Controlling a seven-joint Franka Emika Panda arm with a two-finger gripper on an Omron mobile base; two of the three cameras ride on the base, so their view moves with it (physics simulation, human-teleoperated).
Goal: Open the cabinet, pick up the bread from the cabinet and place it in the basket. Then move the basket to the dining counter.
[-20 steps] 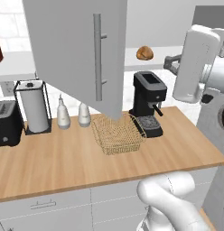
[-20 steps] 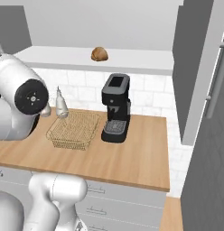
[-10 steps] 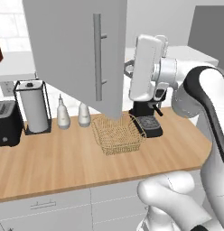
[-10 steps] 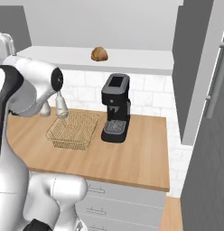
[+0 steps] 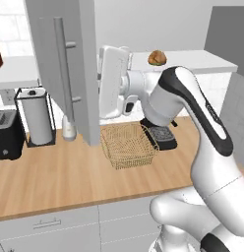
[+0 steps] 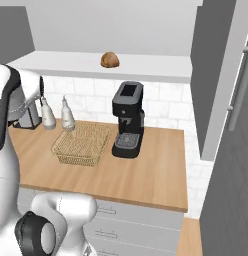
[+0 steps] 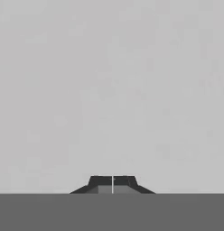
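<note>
The cabinet's left door (image 5: pixel 55 64) stands swung out, its long bar handle (image 5: pixel 62 74) facing me. My white hand (image 5: pixel 113 81) sits close against the door's inner side, above the basket. The gripper (image 7: pixel 112 184) is shut, empty, and faces a flat grey surface at close range. The bread (image 5: pixel 157 57) (image 6: pixel 110 59), a small golden-brown bun, lies on the pale cabinet shelf (image 6: pixel 71 64). The tan wire basket (image 5: pixel 129 144) (image 6: pixel 81 143) rests empty on the wooden worktop, left of the black coffee machine (image 6: pixel 128 120). The dining counter is out of view.
The cabinet's right door (image 6: pixel 216 75) hangs open at the right. A paper towel roll (image 5: pixel 37 115) and a toaster (image 5: pixel 7 134) stand at the left. Two pale bottles (image 6: pixel 47 114) (image 6: pixel 67 114) stand behind the basket. Grey drawers (image 5: pixel 50 224) run below the worktop.
My arm has swung from the right, near the coffee machine, leftward to the left door's inner side. That door now looks narrower, turned further out. The gripper stayed shut.
</note>
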